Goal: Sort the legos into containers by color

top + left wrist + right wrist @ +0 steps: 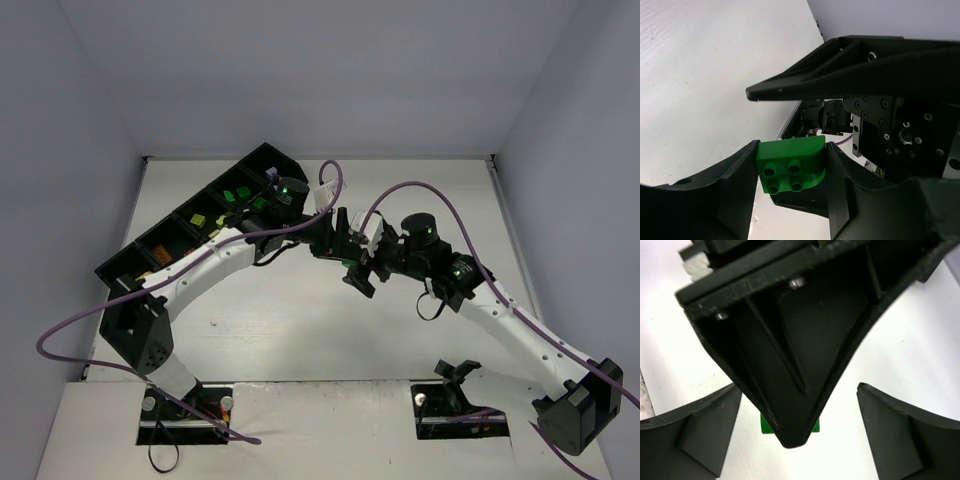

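Observation:
My left gripper (790, 167) is shut on a green lego brick (790, 170), studs facing the camera, held above the white table. In the right wrist view only slivers of this brick (765, 427) show behind the left gripper's black finger (790, 365). My right gripper (799, 390) is open, its fingers spread to either side of that finger and brick without touching them. In the top view the two grippers meet at mid table, left (350, 262) and right (364, 276), and the brick is mostly hidden there. The black tray (120, 272) runs diagonally at far left, with yellow (198, 220), green (231, 196) and orange (160, 254) legos in separate compartments.
Purple cables (330, 185) loop over both arms above the table. Grey walls close in the table at left, back and right. The left arm's forearm (215, 255) lies right beside the tray.

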Controlling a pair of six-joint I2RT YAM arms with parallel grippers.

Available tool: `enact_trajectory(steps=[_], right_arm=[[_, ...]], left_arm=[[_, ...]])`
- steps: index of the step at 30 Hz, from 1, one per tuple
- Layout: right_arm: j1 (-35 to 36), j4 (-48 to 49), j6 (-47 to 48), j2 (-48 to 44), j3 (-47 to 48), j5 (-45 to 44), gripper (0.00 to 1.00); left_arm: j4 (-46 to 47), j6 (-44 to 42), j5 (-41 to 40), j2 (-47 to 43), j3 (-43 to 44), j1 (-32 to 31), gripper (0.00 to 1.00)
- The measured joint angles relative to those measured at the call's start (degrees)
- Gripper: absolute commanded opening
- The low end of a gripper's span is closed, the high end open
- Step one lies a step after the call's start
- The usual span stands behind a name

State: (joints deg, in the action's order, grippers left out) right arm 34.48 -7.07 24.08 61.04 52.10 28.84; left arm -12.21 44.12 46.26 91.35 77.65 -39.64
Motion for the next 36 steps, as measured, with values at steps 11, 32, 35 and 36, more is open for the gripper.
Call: enact_trajectory(steps=[11,32,35,36], right_arm=[[0.0,0.0,-4.7,-2.8,-3.0,-9.6,1.0],[0.0,0.0,-17.0,-10.2,-5.7,-18.4,1.0],[0.0,0.0,-18.1,-10.9,-5.7,-19.3,1.0],[0.0,0.0,-18.4,-11.0,-5.7,-19.8,1.0]], left_arm=[[-7.5,-7.2,-5.4,2.4,3.1,11.4,0.25],[-14.1,-29.1,-42.2,37.4,36.9,32.3,0.63],[-14.8,-29.4,-42.5,38.7,38.1,32.3,0.67],[-15.0,-29.5,-42.5,38.6,38.1,32.3,0.68]])
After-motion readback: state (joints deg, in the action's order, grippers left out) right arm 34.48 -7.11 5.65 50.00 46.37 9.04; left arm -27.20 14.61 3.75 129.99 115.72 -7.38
